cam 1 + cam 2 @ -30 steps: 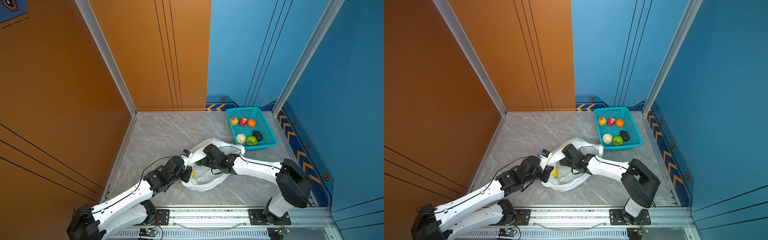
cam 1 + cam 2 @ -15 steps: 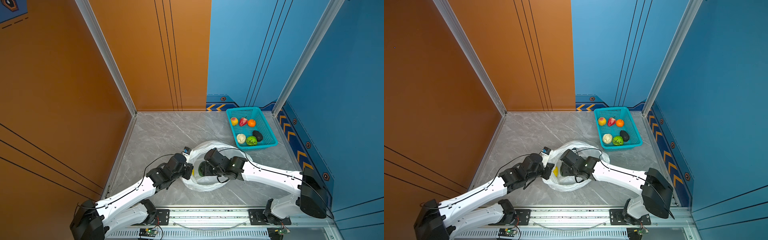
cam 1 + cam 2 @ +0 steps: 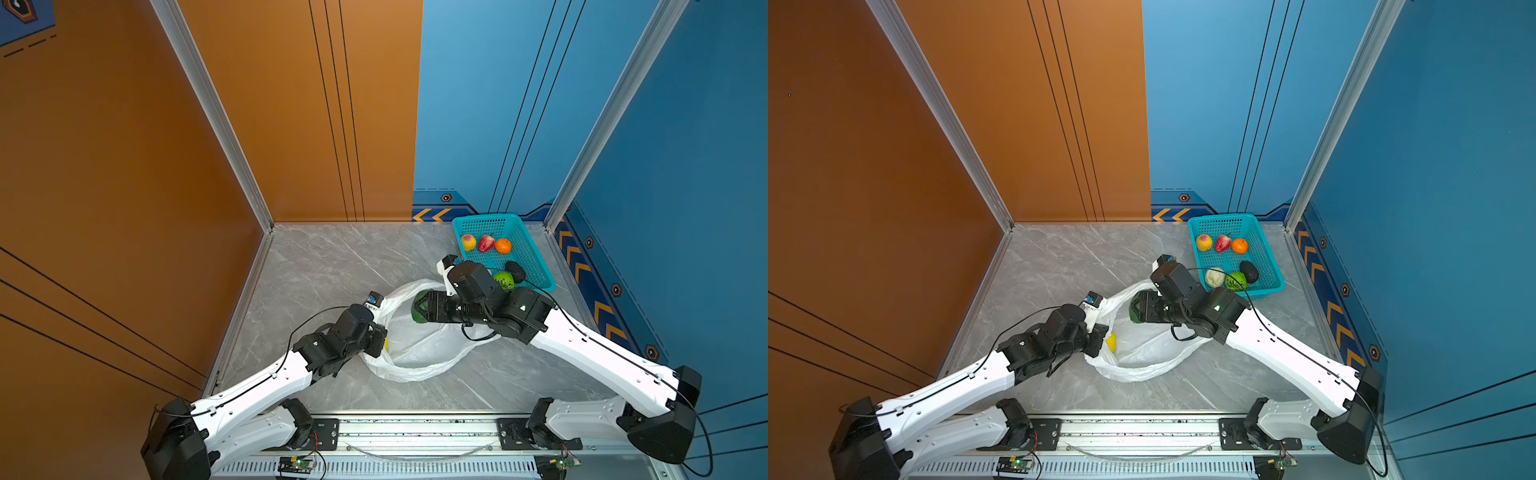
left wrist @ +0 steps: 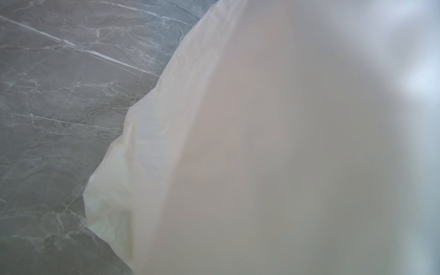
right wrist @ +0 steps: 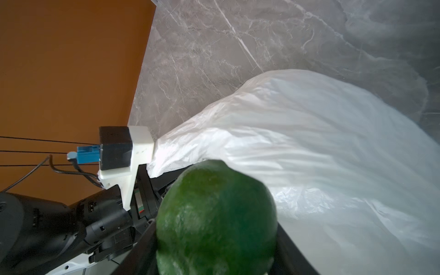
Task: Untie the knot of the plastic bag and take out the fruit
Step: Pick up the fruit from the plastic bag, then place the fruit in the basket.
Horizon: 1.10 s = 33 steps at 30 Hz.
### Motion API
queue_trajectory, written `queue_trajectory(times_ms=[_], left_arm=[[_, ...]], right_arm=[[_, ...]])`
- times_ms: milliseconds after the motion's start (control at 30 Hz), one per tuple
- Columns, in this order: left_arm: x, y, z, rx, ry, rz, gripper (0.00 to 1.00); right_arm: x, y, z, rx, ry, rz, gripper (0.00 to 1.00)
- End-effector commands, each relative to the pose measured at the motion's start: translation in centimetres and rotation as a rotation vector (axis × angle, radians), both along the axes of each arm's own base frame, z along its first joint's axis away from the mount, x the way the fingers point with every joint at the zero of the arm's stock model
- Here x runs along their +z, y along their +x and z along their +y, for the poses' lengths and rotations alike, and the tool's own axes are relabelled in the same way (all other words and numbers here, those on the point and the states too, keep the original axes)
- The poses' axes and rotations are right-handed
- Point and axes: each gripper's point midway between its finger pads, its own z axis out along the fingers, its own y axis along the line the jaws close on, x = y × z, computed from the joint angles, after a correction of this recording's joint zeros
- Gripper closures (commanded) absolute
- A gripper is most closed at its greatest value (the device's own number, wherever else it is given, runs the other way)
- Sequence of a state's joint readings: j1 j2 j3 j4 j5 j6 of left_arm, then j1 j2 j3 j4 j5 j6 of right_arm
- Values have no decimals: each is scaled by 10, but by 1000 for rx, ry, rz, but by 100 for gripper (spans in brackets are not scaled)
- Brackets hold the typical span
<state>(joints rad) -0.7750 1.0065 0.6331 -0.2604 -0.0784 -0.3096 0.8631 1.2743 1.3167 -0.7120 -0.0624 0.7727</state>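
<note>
Swung up and rightward from the plastic bag (image 3: 419, 353), the right gripper (image 3: 423, 306) clasps the dark green fruit (image 5: 216, 214) over the bag's open mouth, jaws part-spread around it. From there the teal basket (image 3: 486, 218) lies close by, just ahead and to the right. At the bag's left rim the left gripper (image 3: 380, 338) pinches the plastic, jaws fully closed; a yellow fruit (image 3: 1111, 343) remains inside.

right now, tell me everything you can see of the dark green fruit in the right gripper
The dark green fruit is round, with a dull, faintly mottled skin. The right gripper clamps it between black fingers, one on each side, raised over the open mouth of the white plastic bag. Whether it brushes the plastic I can't tell.
</note>
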Motion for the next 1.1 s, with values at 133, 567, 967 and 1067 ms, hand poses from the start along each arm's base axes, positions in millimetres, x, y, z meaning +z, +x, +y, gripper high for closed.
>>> queue_trajectory(times_ms=[133, 567, 967, 1067], left_arm=[[8, 3, -1, -18, 17, -5, 100], [1, -5, -13, -101, 16, 34, 100], [6, -27, -24, -261, -17, 21, 100], [4, -31, -21, -272, -12, 16, 100]], right_arm=[[37, 45, -52, -78, 40, -30, 61], [10, 189, -198, -551, 85, -125, 61], [-87, 270, -269, -728, -162, -65, 61], [-108, 278, -276, -742, -182, -32, 59]])
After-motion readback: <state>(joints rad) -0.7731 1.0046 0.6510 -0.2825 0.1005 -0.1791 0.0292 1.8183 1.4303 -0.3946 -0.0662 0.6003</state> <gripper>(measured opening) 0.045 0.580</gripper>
